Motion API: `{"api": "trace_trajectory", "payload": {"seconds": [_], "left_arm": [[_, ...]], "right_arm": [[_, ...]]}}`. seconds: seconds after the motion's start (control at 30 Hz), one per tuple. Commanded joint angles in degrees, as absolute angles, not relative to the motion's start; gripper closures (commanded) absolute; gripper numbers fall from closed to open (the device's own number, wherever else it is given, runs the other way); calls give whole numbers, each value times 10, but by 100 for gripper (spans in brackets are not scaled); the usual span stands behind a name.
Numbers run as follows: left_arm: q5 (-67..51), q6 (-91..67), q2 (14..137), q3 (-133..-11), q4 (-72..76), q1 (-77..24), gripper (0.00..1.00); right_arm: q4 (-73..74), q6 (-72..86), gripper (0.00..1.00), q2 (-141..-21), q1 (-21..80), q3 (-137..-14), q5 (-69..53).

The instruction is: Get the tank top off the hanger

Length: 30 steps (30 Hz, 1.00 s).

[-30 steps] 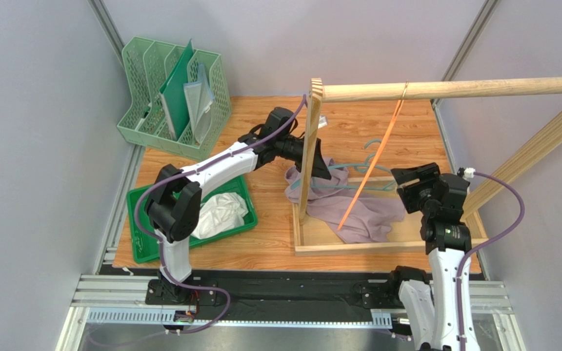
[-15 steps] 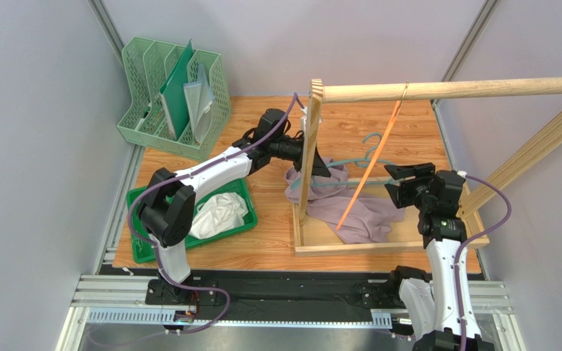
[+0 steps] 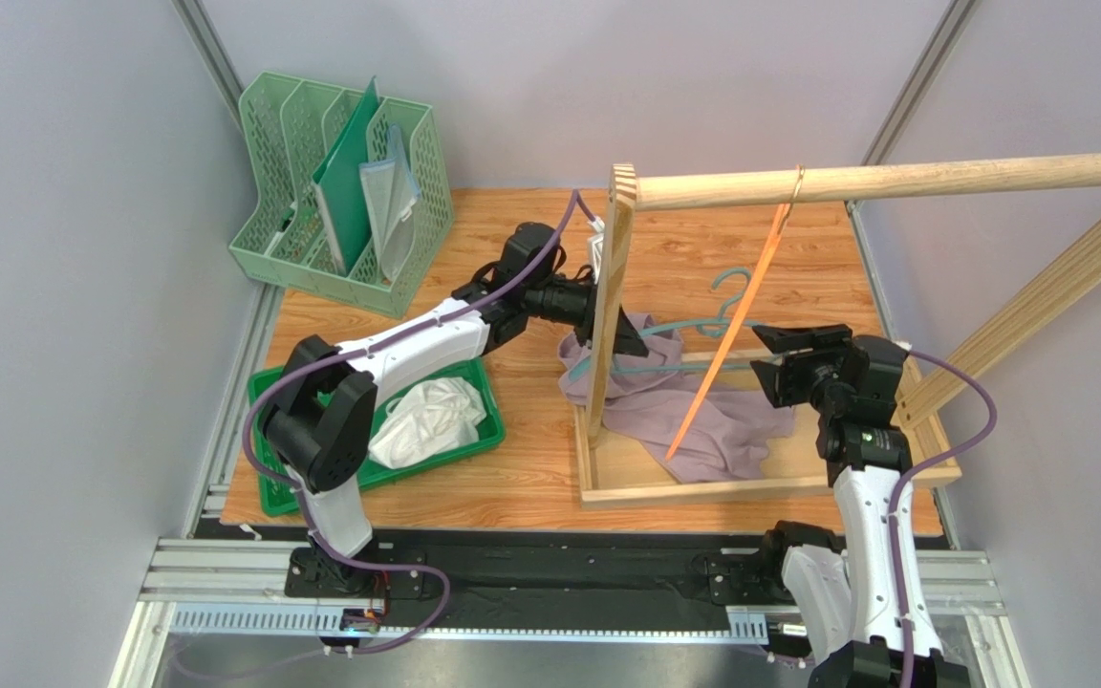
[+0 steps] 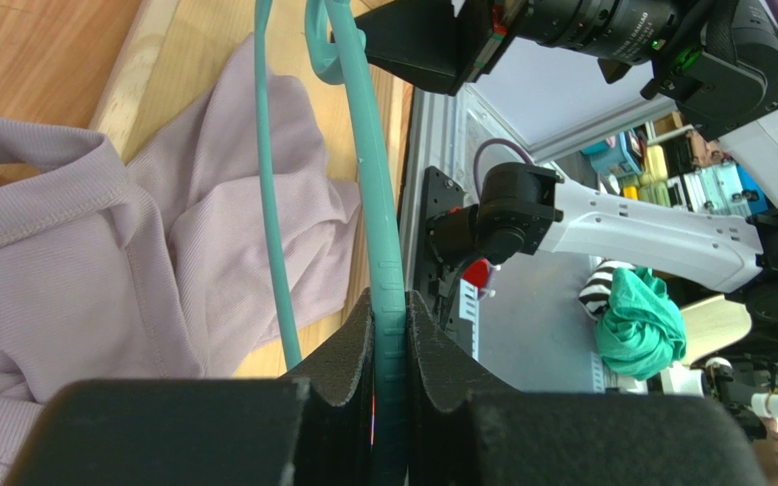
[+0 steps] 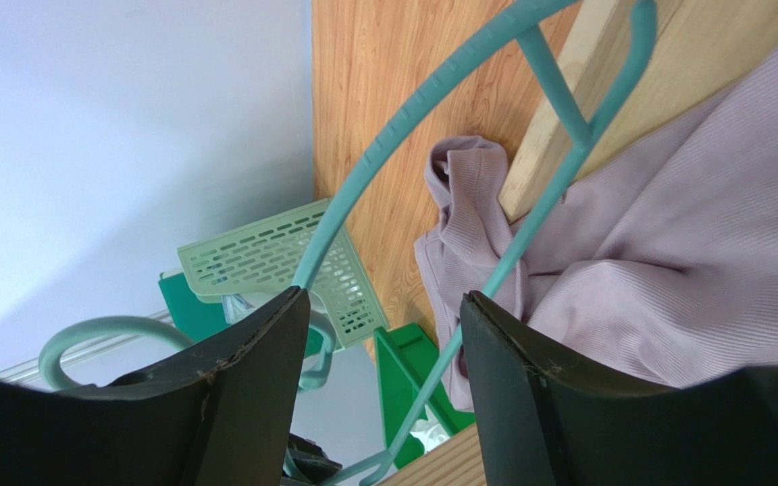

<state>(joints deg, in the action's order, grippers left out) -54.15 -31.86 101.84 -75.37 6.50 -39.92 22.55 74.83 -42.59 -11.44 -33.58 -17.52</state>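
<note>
A lilac tank top (image 3: 707, 416) lies crumpled inside the wooden rack's base frame, loose below a teal plastic hanger (image 3: 686, 333). My left gripper (image 3: 631, 333) reaches past the rack's upright post and is shut on the hanger's ribbed arm (image 4: 383, 294); the tank top (image 4: 109, 284) lies just beside it. My right gripper (image 3: 779, 356) is open at the hanger's other end, with the hanger's bar (image 5: 464, 334) passing between its fingers and the tank top (image 5: 667, 273) behind.
The wooden rack has an upright post (image 3: 607, 287), a top rail (image 3: 887, 175) and a low base frame (image 3: 743, 485). An orange hanger (image 3: 729, 330) hangs from the rail. A green tray (image 3: 278, 473) with white cloth and a mint file organiser (image 3: 341, 194) stand at the left.
My left gripper has stayed nearly in place by the post with the hanger. My right gripper has shifted slightly left at the hanger's end. The rack's rail has tilted slightly.
</note>
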Motion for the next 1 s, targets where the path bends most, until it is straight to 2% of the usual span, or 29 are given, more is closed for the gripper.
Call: {"api": "trace_trajectory", "payload": {"seconds": [0.0,0.33,0.43,0.47,0.6,0.7,0.73,0.83,0.97], "left_arm": [[-579,-318,976,-758,95,-427,100],[-578,-299,977,-754,66,-432,100],[-579,-292,979,-759,58,-432,100],[-577,-290,980,-765,53,-432,100],[-550,-263,986,-789,-5,-432,100],[-508,-255,990,-813,-62,-429,86],[-494,-257,989,-816,-72,-426,75],[-410,-264,968,-813,-98,-420,56],[-311,-263,925,-799,-151,-412,53]], "right_arm": [[188,773,39,-428,-116,-337,-180],[191,787,42,-416,-115,-338,-178],[184,800,66,-417,-115,-333,-178],[181,805,77,-417,-115,-330,-185],[195,823,100,-401,-113,-329,-175],[242,834,100,-361,-111,-336,-134],[255,839,100,-348,-111,-338,-119],[330,839,100,-299,-112,-363,-49],[471,834,100,-267,-111,-424,94]]}}
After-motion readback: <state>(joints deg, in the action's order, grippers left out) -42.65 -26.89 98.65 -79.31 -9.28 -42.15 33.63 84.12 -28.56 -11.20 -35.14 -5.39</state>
